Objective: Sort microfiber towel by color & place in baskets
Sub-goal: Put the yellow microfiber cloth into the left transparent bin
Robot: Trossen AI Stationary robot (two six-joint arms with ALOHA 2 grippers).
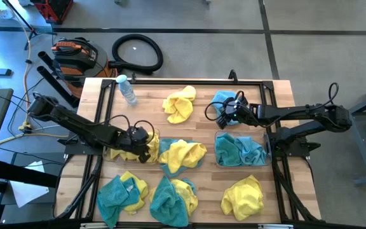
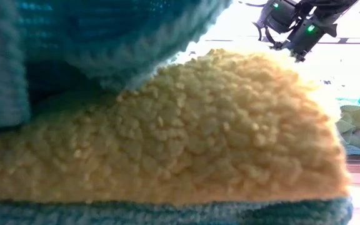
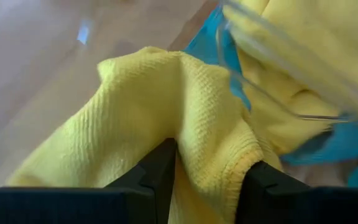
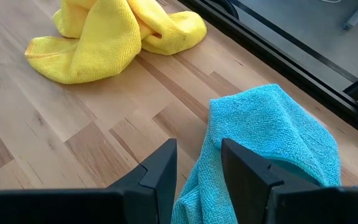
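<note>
My left gripper [image 1: 146, 138] [image 3: 210, 155] stands open over a yellow towel [image 1: 127, 152] [image 3: 166, 93] at the table's left middle. A fold of that towel rises between its fingers. Just beyond it shows the clear rim [image 3: 272, 99] of a basket with yellow cloth behind it. My right gripper [image 1: 223, 114] [image 4: 197, 149] is at the far right, part open over a teal towel [image 1: 223, 98] [image 4: 272, 124] that lies on the wood. The other basket [image 1: 216, 159], near the right arm, holds teal towels. My left gripper has a rounded fold of the yellow towel [image 3: 210, 124] between its parted fingers, lying against both inner sides and not squeezed flat. The fingers slant down onto it from the table's left. The rest of the towel lies spread below. My right gripper has nothing between its two fingers. It slants down from the table's right. The teal towel humps up below one finger [image 4: 247, 174] and rests on the table.
A loose yellow towel [image 1: 180, 105] [image 4: 98, 43] lies at the far middle and a yellow one on teal [image 1: 183, 154] between the baskets. Several more towels [image 1: 173, 197] line the near edge. A water bottle [image 1: 127, 89] lies far left. Towels [image 2: 199, 137] fill the low view.
</note>
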